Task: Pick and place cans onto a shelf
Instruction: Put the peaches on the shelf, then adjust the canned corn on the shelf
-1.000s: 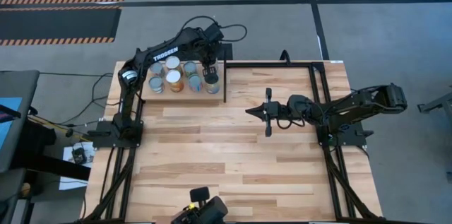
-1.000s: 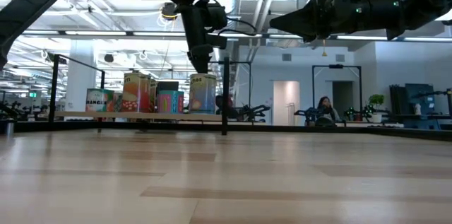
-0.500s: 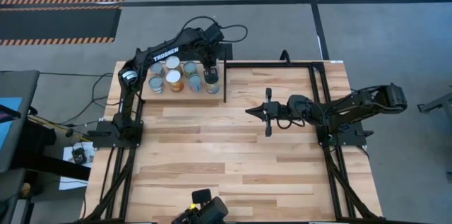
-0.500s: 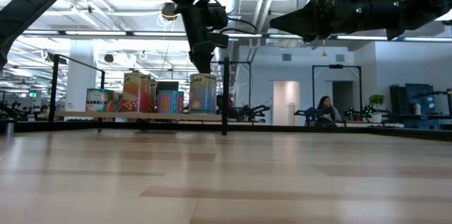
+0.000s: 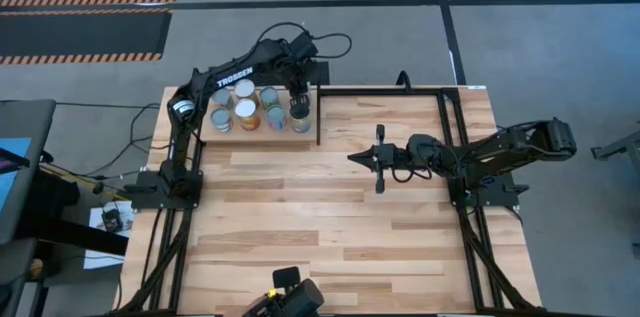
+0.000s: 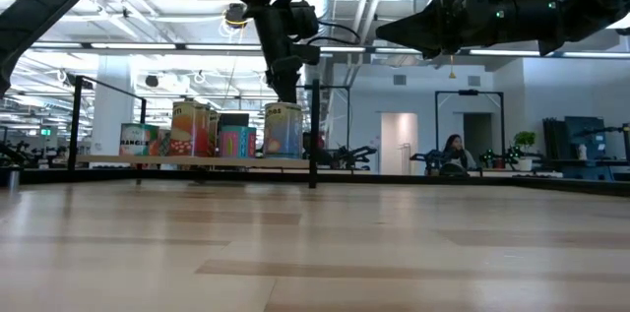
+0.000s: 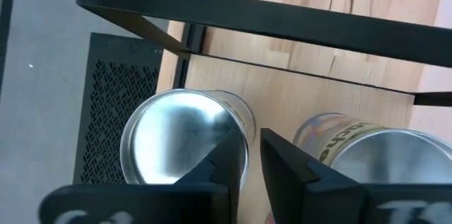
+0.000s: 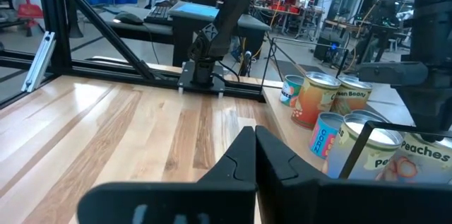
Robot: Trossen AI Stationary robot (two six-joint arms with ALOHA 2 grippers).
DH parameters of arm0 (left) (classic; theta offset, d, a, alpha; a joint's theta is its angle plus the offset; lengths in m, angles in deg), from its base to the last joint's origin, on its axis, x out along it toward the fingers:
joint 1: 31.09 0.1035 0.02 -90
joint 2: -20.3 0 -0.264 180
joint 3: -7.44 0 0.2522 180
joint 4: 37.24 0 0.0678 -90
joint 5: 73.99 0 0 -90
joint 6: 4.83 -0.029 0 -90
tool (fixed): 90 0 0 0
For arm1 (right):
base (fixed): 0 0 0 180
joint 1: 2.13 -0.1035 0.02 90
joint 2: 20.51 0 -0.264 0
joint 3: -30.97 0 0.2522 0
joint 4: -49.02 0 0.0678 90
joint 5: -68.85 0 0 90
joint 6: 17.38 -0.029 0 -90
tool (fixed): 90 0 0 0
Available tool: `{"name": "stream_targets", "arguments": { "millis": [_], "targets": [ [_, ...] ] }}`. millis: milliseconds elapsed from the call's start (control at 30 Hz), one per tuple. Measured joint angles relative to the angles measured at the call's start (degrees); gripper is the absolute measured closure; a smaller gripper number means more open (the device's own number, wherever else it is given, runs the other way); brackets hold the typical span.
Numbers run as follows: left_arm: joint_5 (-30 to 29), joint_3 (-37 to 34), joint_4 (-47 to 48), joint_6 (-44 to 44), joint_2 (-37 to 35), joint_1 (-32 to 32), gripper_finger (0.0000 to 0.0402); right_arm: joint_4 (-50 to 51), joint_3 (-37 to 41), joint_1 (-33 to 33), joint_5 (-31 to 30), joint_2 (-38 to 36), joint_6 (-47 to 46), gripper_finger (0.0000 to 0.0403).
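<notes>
The cans (image 5: 246,108) are grouped upright on the shelf (image 5: 262,130), which sits at the far left corner of the desk (image 5: 330,217). The can nearest the shelf's right end (image 6: 283,130) stands under the left gripper (image 5: 297,109). In the left wrist view that gripper's jaws are seen only slightly parted at the rim of one silver lid (image 7: 176,139); whether the rim is pinched cannot be told. The right gripper (image 5: 360,157) hangs above mid-desk, well apart from the shelf, its jaws closed on nothing.
</notes>
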Motion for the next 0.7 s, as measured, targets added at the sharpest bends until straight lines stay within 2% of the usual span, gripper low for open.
{"name": "stream_targets", "arguments": {
  "millis": [133,267,400,567,700],
  "targets": [
    [-1.9,0.5,1.8,-1.1,0.0,-0.2,0.0337,0.0,0.0,0.0,0.0,0.0,0.0,0.0392],
    [-6.3,5.3,8.0,-2.8,0.0,-0.5,0.033,0.0,0.0,0.0,0.0,0.0,0.1,0.0392],
    [-7.4,9.8,13.6,-2.1,-1.8,-0.6,0.0349,0.1,0.0,0.0,0.0,0.0,0.3,0.0392],
    [-7.4,9.9,16.9,-0.1,-5.1,0.4,0.0395,0.2,0.0,0.0,0.0,0.0,0.5,0.0392],
    [-7.9,8.8,18.7,1.9,-5.3,1.6,0.0397,0.3,0.0,-0.1,0.0,0.0,0.5,0.0392]
  ]
}}
